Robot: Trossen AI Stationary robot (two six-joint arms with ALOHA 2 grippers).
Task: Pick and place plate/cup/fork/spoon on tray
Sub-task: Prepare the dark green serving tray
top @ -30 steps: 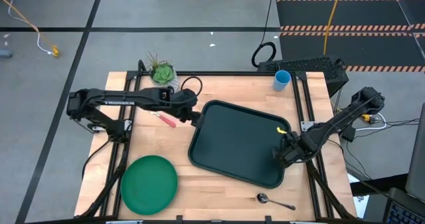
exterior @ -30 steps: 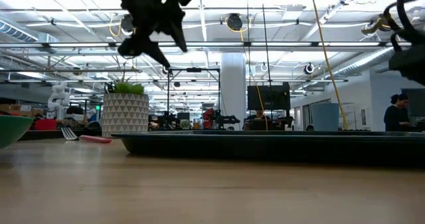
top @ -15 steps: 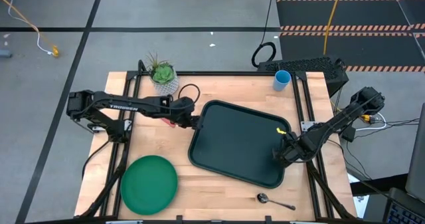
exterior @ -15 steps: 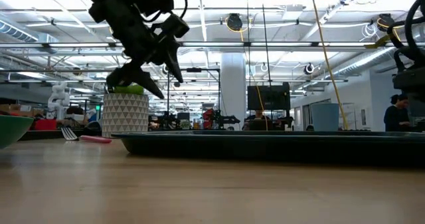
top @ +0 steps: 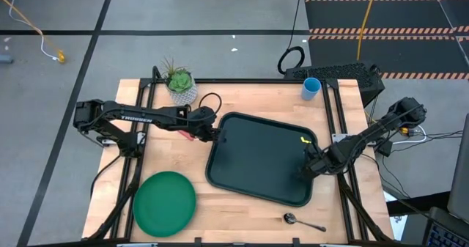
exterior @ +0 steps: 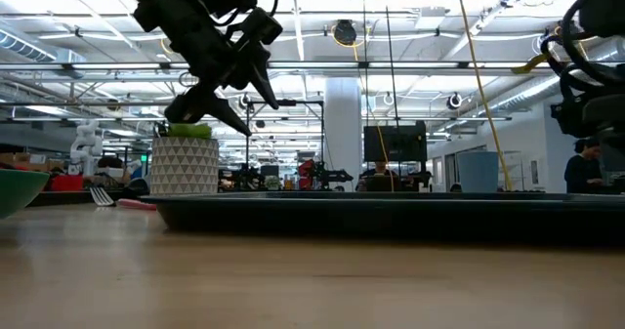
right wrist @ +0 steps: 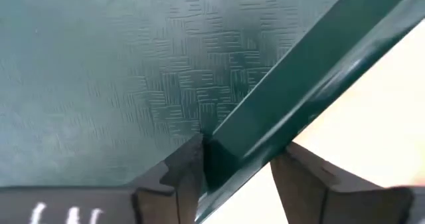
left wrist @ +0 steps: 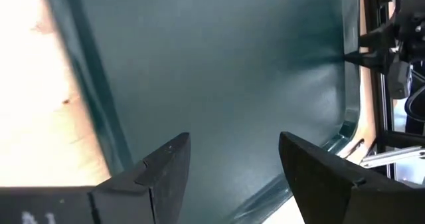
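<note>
The dark green tray (top: 256, 155) lies flat on the table's middle. My right gripper (top: 311, 166) is part open around its right rim. My left gripper (top: 218, 135) hangs open above the tray's left edge and touches nothing; in the low view it (exterior: 229, 109) is well above the tray (exterior: 391, 212). The green plate (top: 165, 201) lies at the near left. The light-blue cup (top: 311, 88) stands at the far right. The silver spoon (top: 302, 220) lies near the front edge. The fork (exterior: 122, 201) lies left of the tray, mostly hidden under my left arm in the high view. My right gripper straddles the tray's raised right rim (right wrist: 265, 127), one finger (right wrist: 176, 174) inside the tray and the other (right wrist: 302, 174) outside it. The fingers point almost straight down across the rim. The tray lies flat on the table.
A white speckled plant pot (top: 181, 86) stands at the far left, close behind my left arm. Black rails (top: 333, 104) run along the table's sides. Bare wood lies between the plate and the spoon.
My left gripper has gone down over the tray's left edge, staying open. The tray has slid a little toward the table's left with my right gripper around its rim.
</note>
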